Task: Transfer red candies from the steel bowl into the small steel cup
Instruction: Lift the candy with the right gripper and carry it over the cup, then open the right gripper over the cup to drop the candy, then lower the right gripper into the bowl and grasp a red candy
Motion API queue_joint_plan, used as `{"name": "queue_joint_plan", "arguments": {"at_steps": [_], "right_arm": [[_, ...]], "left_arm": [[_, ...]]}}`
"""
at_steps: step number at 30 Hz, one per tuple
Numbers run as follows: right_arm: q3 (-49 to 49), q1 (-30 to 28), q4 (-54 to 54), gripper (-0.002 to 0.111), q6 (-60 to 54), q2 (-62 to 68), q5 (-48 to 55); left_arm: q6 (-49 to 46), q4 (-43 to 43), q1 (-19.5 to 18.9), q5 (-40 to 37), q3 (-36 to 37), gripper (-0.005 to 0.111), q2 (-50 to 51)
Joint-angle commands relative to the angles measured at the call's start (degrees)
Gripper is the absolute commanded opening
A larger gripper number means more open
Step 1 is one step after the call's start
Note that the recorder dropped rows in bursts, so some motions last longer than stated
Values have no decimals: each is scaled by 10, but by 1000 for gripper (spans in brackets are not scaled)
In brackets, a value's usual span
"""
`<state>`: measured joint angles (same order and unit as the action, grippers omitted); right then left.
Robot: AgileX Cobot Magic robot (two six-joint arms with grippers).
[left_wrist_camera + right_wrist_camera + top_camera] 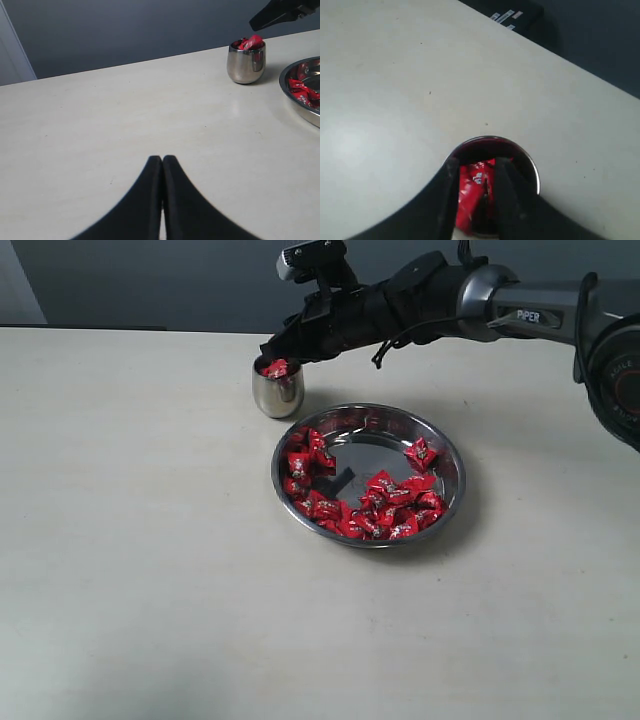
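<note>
The small steel cup (278, 392) (246, 62) stands just behind the left rim of the steel bowl (455, 465) (296, 102). A red candy (277, 368) (251, 42) (470, 195) sticks out of the cup's mouth. Many red candies (385, 505) (303, 91) lie along the bowl's left and front sides. My right gripper (268, 348) (477, 165) hovers right over the cup, open, its fingers apart and a little above that candy. My left gripper (162, 159) is shut on nothing, high over bare table far from the cup; the exterior view does not show it.
The right arm (480, 302) reaches in from the right, above the table behind the bowl. A dark box with white labels (512, 15) lies past the table's far edge. The pale table (150, 570) spreads wide to the left and front.
</note>
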<state>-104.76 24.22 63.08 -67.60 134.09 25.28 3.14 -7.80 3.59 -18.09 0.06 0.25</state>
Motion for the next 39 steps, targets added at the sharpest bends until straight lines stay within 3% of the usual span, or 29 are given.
{"name": "queue_joint_plan", "arguments": {"at_steps": [1, 12, 20, 22, 28, 34, 39], "right_arm": [[-4, -2, 4, 28, -4, 3, 0], [-4, -2, 1, 27, -3, -48, 8], [-4, -2, -119, 27, 47, -93, 84], [-4, -2, -170, 24, 82, -99, 93], [-4, -2, -276, -1, 176, -109, 158], [-4, -2, -378, -1, 255, -104, 312], [1, -2, -404, -1, 272, -97, 363]], "left_arm": [[3, 0, 6, 4, -1, 0, -2], [3, 0, 6, 4, -1, 0, -2], [3, 0, 6, 4, -1, 0, -2], [3, 0, 6, 4, -1, 0, -2], [3, 0, 6, 4, -1, 0, -2], [3, 0, 6, 4, -1, 0, -2], [3, 0, 6, 4, -1, 0, -2]]}}
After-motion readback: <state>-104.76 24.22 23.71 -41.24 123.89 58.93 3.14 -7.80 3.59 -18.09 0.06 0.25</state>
